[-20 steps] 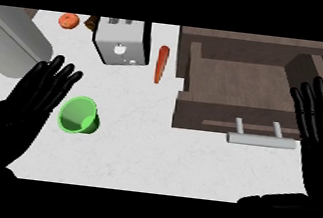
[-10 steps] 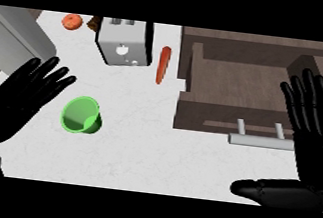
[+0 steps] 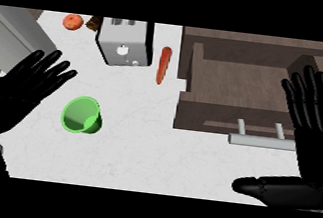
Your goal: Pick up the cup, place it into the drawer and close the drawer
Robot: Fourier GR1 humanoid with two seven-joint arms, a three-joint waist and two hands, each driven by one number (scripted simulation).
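- The green cup [image 3: 82, 115] lies tipped on the white counter [image 3: 152, 150] at about 9 o'clock, untouched.
- The left hand [image 3: 19, 92], fingers spread and holding nothing, is just beside it; it should curl round the cup's wall.
- The right hand [image 3: 318, 129] is released too, over the open drawer [image 3: 233, 96].
- The toaster [image 3: 123, 44] and carrot [image 3: 163, 65] at 12 o'clock sit apart from the path.

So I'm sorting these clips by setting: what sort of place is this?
Most likely a kitchen counter: a toaster stands on the white counter top, a carrot lies beside it, and an open wooden drawer with a bar handle sits to the right.
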